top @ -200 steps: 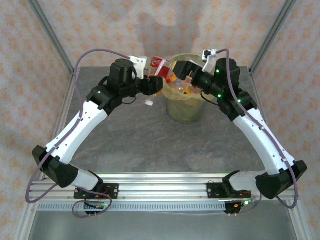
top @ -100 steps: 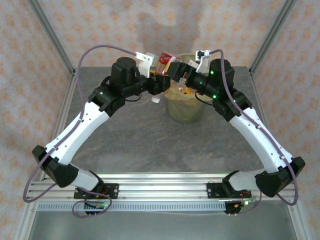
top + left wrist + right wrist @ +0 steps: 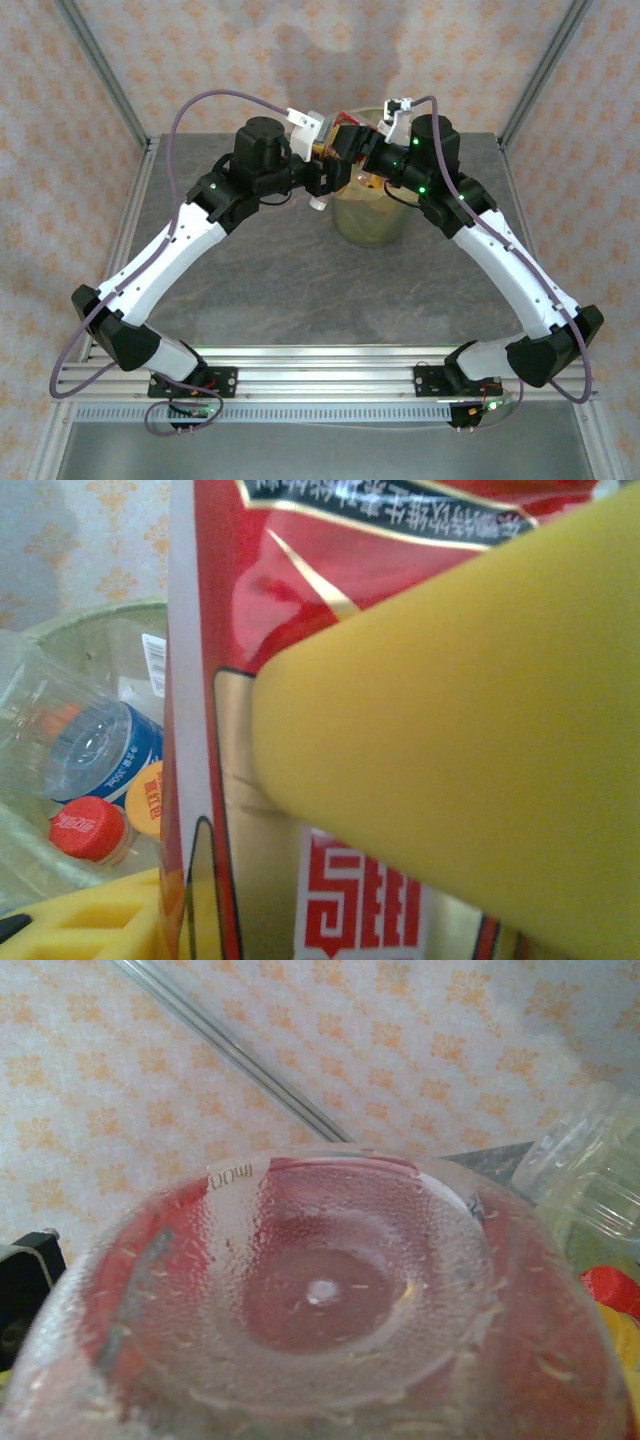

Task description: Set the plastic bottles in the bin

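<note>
Red-labelled bottle [image 3: 330, 600] clamped crosswise in my left gripper [image 3: 325, 170], at the near-left rim of the bin [image 3: 370, 225]. A second earlier I held this bottle further left, outside the rim. Since then my left arm had swung right and my right arm had swung left, so that my right gripper [image 3: 352, 145] met the bottle's far end above the bin's mouth. The bin had not shifted on the grey table [image 3: 280, 270].

Left wrist view: a yellow finger [image 3: 470, 710] pressed flat on the red label, a grip that the overhead view hid under the gripper body. Behind the label lay the bin's contents: a blue-labelled bottle [image 3: 100, 745], a red cap [image 3: 88, 828] and an orange cap [image 3: 148, 798].

Right wrist view: the dimpled clear base [image 3: 320, 1290] of the same bottle, seen end-on and very close, with red showing through its wall; a second clear bottle [image 3: 600, 1170] lay at the right edge. My right fingers were not visible there, and from above they were too crowded to read, so I could not tell whether they gripped the base.
</note>
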{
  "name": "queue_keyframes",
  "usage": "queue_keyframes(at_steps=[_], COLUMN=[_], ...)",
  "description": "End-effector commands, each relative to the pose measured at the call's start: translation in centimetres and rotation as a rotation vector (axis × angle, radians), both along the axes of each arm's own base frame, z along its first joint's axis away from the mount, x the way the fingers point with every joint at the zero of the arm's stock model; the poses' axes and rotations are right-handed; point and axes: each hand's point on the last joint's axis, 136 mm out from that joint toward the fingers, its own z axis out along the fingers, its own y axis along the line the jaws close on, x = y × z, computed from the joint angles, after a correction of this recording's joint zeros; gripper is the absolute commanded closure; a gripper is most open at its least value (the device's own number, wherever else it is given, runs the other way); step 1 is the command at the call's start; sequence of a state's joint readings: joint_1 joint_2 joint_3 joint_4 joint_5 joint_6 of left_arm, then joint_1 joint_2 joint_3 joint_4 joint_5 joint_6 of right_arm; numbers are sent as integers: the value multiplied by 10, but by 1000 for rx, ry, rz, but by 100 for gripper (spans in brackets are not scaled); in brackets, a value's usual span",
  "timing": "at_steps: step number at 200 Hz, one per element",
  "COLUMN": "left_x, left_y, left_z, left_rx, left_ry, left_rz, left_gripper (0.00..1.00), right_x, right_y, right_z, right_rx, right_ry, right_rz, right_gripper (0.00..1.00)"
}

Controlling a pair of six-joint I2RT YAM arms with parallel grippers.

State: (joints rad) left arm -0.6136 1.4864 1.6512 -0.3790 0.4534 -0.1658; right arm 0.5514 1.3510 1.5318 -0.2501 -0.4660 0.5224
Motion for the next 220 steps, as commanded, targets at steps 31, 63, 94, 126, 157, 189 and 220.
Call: queue_keyframes(at_steps=[31,63,94,126,157,189,220], left_x=[-15,-24,-31,-30,-25,-19,-14], left_y=[2,20,48,67,77,83,86], left_z=[34,46,57,58,50,42,36], left_rx=[-41,-51,-63,-61,-37,-13,2], left_ry=[-79,-120,-174,-194,-181,-168,-152], left_rz=[-33,24,134,223,287,329,356], left_gripper=[3,0,0,0,0,0,0], right_x=[0,1,5,20,40,65,85], right_y=[-15,-44,-83,-109,-113,-101,-92], right_z=[21,28,37,52,64,52,30], right_rx=[-69,-235,-465,-640,-732,-828,-920], right_ry=[-58,-84,-100,-161,-216,-206,-173], right_rz=[-73,-182,-331,-451,-496,-461,-425], right_gripper=[47,47,47,47,47,47,46])
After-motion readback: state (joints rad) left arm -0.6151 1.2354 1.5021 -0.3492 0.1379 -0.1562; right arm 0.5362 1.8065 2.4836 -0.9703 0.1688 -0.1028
